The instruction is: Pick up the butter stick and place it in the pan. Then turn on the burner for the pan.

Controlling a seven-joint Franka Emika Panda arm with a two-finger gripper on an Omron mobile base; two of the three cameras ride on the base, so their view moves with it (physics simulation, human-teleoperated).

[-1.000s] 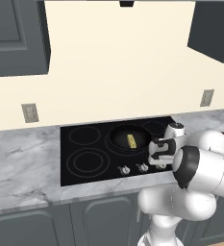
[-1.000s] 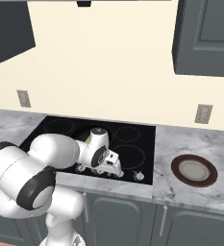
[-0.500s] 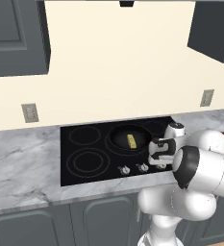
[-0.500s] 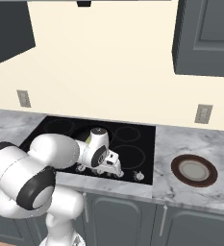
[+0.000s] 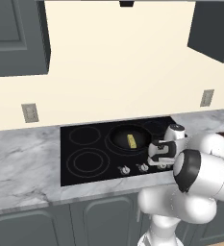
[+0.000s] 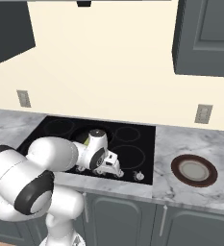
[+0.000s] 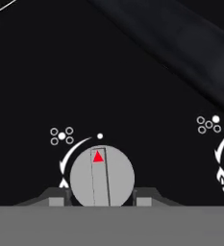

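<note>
The pale-yellow butter stick (image 5: 131, 141) lies inside the black pan (image 5: 123, 138), which sits on its burner (image 5: 110, 143) at the back middle of the cooktop. My gripper (image 5: 159, 163) is down at the cooktop's front edge, right of the pan. In the hand view its fingertips (image 7: 58, 198) press against both sides of a round grey knob (image 7: 102, 178). The knob's red triangle (image 7: 98, 156) points at the small dot at the end of the white arc. In the right base view my gripper (image 6: 114, 170) sits low over the front knob row, and my arm hides most of the pan.
Two more knobs (image 5: 124, 169) (image 5: 142, 167) stand left of the gripper, and another knob (image 6: 138, 177) on its other side. A double-ring zone (image 5: 87, 161) lies at the front left. A brown-rimmed plate (image 6: 194, 170) rests on the marble counter (image 6: 214, 192) right of the cooktop.
</note>
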